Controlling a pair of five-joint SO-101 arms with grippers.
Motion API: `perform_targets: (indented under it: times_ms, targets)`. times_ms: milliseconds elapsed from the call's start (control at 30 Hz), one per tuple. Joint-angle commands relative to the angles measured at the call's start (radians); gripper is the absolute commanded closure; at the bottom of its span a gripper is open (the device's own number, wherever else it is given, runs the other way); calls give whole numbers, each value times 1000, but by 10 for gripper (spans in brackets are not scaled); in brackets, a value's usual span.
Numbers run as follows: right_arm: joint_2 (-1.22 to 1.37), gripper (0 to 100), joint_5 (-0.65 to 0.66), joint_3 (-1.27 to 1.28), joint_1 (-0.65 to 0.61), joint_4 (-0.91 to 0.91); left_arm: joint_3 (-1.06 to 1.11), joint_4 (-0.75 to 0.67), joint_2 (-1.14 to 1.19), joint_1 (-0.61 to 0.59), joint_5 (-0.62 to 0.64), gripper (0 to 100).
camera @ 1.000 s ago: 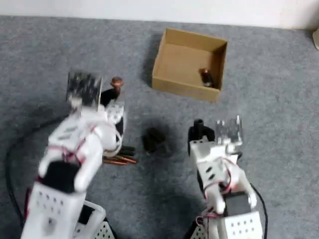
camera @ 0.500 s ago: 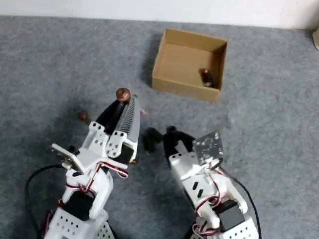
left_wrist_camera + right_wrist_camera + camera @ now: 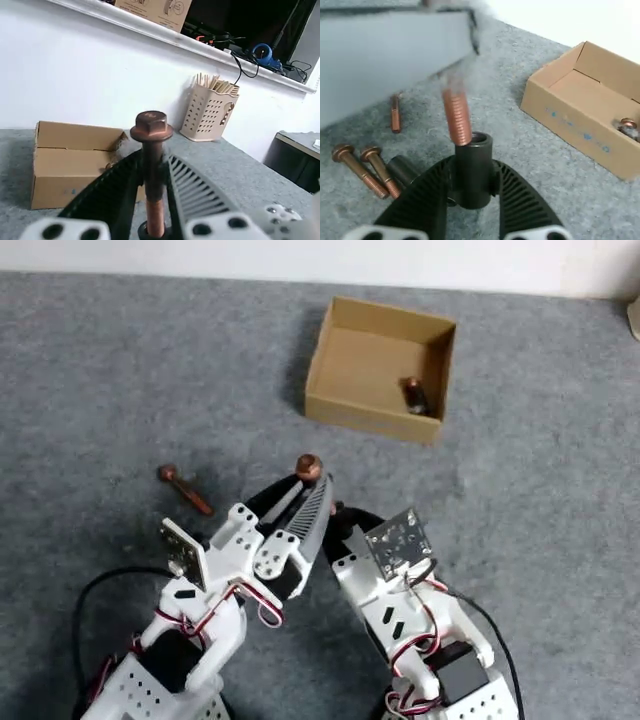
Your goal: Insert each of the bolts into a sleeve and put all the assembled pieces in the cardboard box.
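While left tool (image 3: 152, 160) grips bolt (image 3: 151, 131), right tool (image 3: 473, 164) clasps sleeve (image 3: 472, 180); grey carpet (image 3: 120, 370), white wall (image 3: 75, 75).

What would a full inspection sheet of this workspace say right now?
Surface: grey carpet, flat.
Job's things: cardboard box with one assembled piece inside; a bolt with its tip at the mouth of a sleeve; three loose bolts and spare sleeves on the carpet.
Clutter: nothing seen.
Grippers: left gripper shut on the bolt; right gripper shut on the sleeve.
Cables: black cables by both arm bases.
Surroundings: white wall; a perforated holder of sticks.
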Motion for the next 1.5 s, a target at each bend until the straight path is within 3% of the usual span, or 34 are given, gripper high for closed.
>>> perform_targets:
  times_ms: [0,400,667,1067,1467]
  targets:
    - [-12,995,15,-5,8,-7,-15,3,-8,22,3,996]
    - [-12,995,20,-16,8,79,-1,5,1,13,5,996]
    - [-12,995,17,-47,4,85,-5,77,1,13,147,996]
    - [-12,995,15,-50,1,79,-10,89,-1,12,150,996]
    - [-12,995,20,-88,-84,85,-12,109,1,21,153,996]
